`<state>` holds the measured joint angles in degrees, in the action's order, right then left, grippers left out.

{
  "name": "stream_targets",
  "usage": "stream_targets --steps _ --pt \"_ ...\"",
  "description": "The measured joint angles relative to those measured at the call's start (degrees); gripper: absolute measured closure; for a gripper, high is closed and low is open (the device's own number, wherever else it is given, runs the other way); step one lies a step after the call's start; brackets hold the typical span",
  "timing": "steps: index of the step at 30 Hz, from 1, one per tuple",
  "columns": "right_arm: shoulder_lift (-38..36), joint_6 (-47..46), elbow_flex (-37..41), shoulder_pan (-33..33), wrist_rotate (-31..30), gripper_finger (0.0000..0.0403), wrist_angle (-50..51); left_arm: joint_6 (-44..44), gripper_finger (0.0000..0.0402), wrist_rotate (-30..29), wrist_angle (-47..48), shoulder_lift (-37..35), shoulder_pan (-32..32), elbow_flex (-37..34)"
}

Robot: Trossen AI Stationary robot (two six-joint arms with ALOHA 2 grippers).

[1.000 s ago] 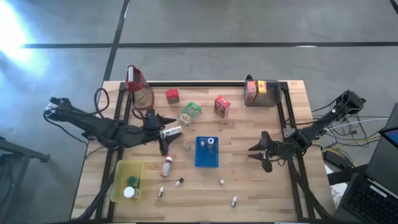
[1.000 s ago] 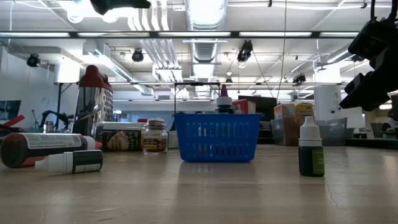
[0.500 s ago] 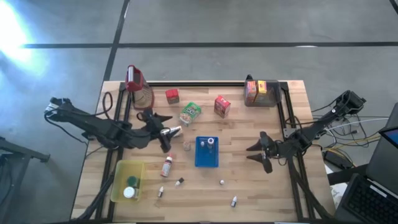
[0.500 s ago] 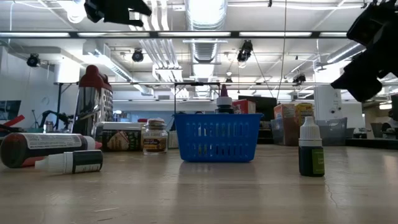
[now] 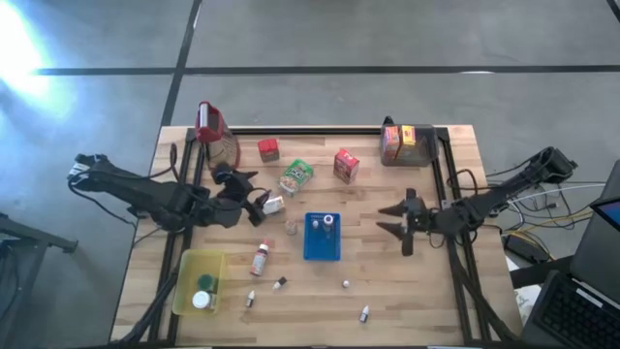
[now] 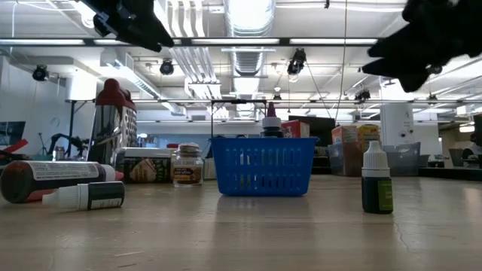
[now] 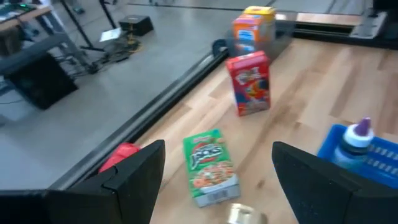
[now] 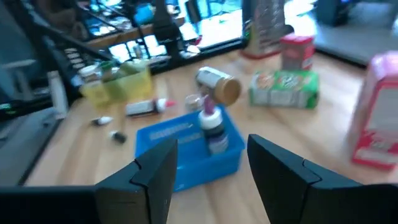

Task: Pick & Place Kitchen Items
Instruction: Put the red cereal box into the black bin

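Okay, left fingers [image 7: 134,174] are spread wide with nothing clamped, and they sit raised over the desk [image 5: 387,281]. The gold-lid jar [image 5: 274,205] lies on its side just beneath them, with its lid showing low between them in the left wrist view. My read is it's resting on the desk and not held. The green carton [image 7: 209,163] lies flat straight ahead of them, and the red carton [image 7: 250,83] stands upright farther ahead. Right fingers [image 8: 155,171] are also apart and empty, up off the desk. The blue basket [image 8: 186,146] is just ahead of them, with a white-capped bottle [image 8: 213,130] standing inside. Handling guess: the jar is rigid and light, but it's smooth and round, so it will likely roll or squirt out if pinched off-centre. I'd take it across the body mid-length, not on the lid. The cartons are light, thin card and will crush, so grip those gently across the narrow faces.
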<state>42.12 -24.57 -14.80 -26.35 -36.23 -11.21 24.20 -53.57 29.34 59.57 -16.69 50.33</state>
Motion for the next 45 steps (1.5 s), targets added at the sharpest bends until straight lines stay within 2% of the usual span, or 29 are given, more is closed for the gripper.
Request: stream_targets --steps 8,11,18,27,35,42,45 --pt "4.76 -2.23 -14.63 14.02 0.02 0.0207 25.42 5.99 0.0101 -0.43 5.02 -1.61 0.13 0.00" --pt "8.00 -2.22 -19.24 19.26 0.32 0.0206 31.25 5.77 0.0101 -0.45 6.78 -1.73 0.11 0.00" --pt "16.04 0.89 -27.23 28.77 8.61 0.0202 32.48 4.81 0.0101 -0.40 6.76 -1.68 0.11 0.00" --pt "28.55 5.24 -38.05 36.61 17.75 0.0151 35.71 4.79 0.0101 -0.36 6.73 -1.66 0.11 0.00" --pt "39.62 6.20 -50.21 40.07 18.27 0.0121 47.64 4.77 0.0101 -0.34 6.71 -1.64 0.11 0.00" --pt "45.61 8.10 -56.79 43.11 18.94 0.0104 51.74 4.77 0.0101 -0.32 6.71 -1.64 0.11 0.00" --pt "47.25 8.50 -58.01 44.55 21.49 0.0101 51.96 4.75 0.0101 -0.32 6.71 -1.64 0.11 0.00"
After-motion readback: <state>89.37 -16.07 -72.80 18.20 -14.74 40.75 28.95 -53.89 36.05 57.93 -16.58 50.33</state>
